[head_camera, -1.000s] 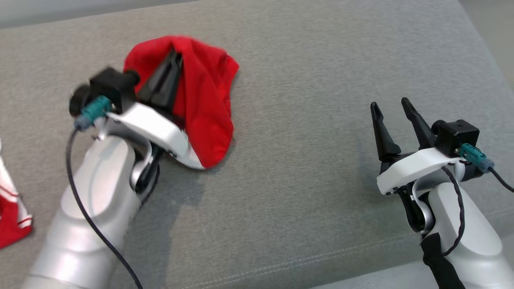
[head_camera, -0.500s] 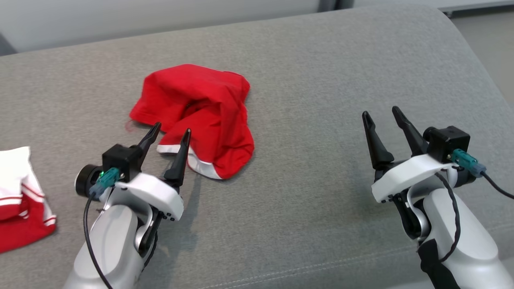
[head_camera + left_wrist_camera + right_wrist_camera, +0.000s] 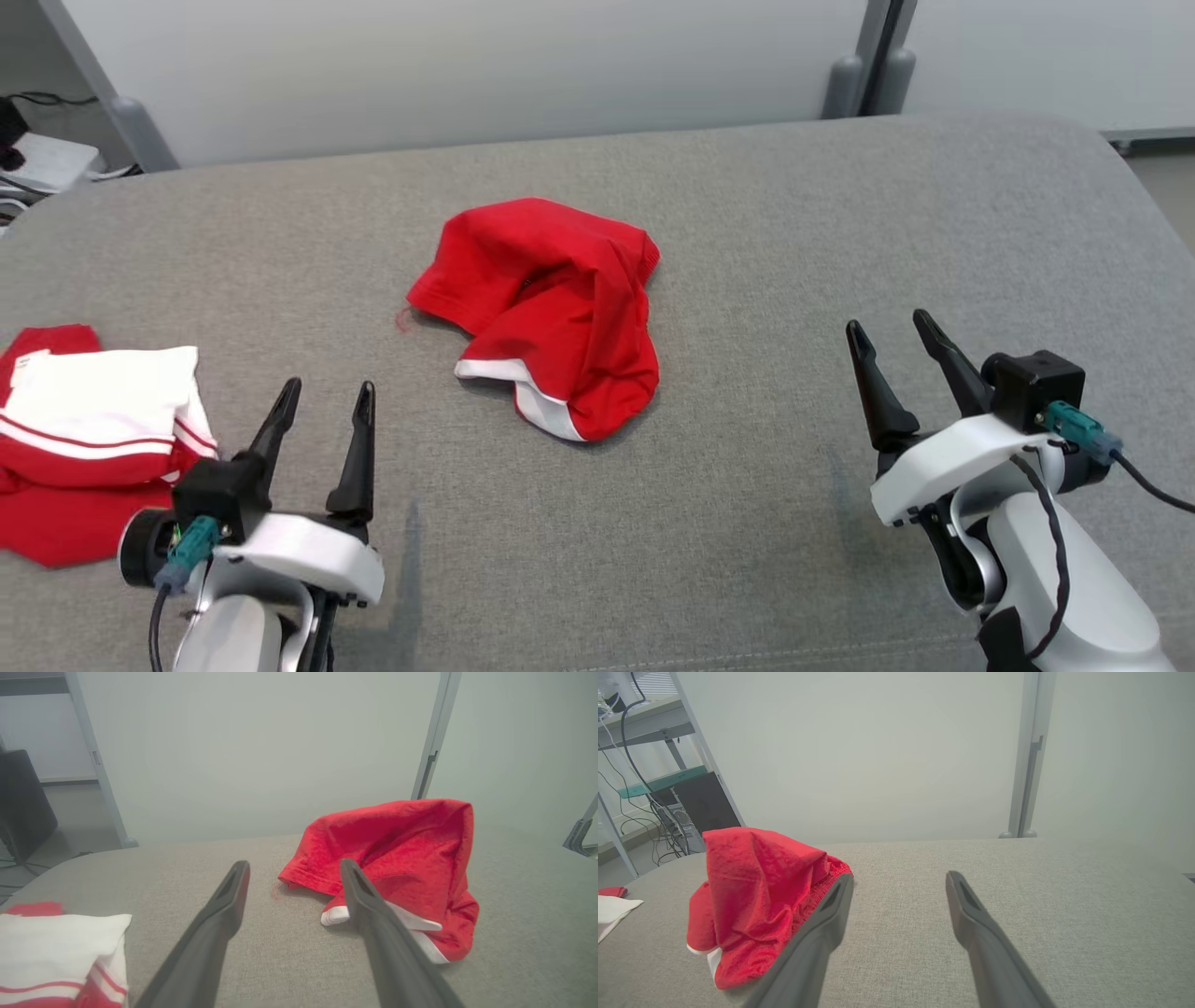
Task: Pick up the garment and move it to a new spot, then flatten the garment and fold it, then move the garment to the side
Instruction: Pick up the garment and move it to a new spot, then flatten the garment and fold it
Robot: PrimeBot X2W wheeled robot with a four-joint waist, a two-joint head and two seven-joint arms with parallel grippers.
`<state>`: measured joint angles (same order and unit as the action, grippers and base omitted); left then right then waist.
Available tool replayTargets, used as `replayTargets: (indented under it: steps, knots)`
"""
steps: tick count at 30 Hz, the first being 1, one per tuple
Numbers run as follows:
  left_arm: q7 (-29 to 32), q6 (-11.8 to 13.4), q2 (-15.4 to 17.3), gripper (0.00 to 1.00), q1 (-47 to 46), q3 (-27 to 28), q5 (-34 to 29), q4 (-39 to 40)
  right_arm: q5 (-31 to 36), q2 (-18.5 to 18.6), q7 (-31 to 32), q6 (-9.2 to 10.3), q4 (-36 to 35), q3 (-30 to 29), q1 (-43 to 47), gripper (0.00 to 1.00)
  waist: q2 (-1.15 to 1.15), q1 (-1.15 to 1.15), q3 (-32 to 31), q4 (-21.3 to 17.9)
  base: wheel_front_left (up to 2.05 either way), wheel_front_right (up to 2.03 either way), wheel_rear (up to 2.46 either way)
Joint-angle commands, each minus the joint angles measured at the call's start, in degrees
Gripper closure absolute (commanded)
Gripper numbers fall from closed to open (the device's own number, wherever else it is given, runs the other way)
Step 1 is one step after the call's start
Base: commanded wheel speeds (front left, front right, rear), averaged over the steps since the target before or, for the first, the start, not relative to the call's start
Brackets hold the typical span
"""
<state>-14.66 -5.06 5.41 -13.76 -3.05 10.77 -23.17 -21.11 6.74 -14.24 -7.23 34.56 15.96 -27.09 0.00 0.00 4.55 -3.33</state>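
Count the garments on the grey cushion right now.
2. A crumpled red garment lies in the middle of the grey cushion. A folded red-and-white garment sits at its left edge, partly cut off by the frame; that stack might hide another piece.

- Red garment [image 3: 551, 313], crumpled in a loose heap, folded over itself.
- White hem band [image 3: 540, 408] at its 6 o'clock edge.
- Lies mid-cushion [image 3: 794, 233], toward 11 o'clock.

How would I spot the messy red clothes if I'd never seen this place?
Look at the big grey cushion. Near its middle lies a rumpled red garment with a white edge. The folded clothes at the left are half white; this one is a loose, nearly all-red heap.
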Motion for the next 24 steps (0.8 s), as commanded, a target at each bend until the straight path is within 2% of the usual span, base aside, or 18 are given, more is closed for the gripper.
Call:
replayTargets:
  steps: [1,6,10,16,24]
  knots:
    - [-0.3,-0.2,0.4,0.0,0.4,2.6,-0.9,2.4,-0.2,0.2,-0.8,-0.25,-1.0,1.0,0.5,0.0,0.0,0.0,-1.4,1.1,0.0,0.0,0.0]
    - [-0.3,-0.6,-0.9,0.0,4.4,5.3,-1.9,5.1,-0.9,0.3,-0.8,-0.25,-0.9,1.8,2.3,0.0,0.0,0.0,-2.1,2.6,0.0,0.0,0.0]
    - [-0.3,-1.0,-1.8,0.0,6.0,6.2,-2.2,6.5,-3.4,0.3,-0.8,-0.25,1.7,5.1,2.4,0.0,0.0,0.0,-1.2,5.1,0.0,0.0,0.0]
    - [-0.3,-1.7,-2.3,0.0,5.4,5.3,-2.5,7.4,-7.8,0.8,-0.8,-0.25,5.7,8.5,-0.1,0.0,0.0,0.0,0.9,11.0,0.0,0.0,0.0]
    - [-0.3,-2.2,-2.5,0.0,4.4,3.6,-2.5,8.3,-10.9,2.0,-0.8,-0.25,10.7,7.5,-2.3,0.0,0.0,0.0,3.8,19.6,0.0,0.0,0.0]
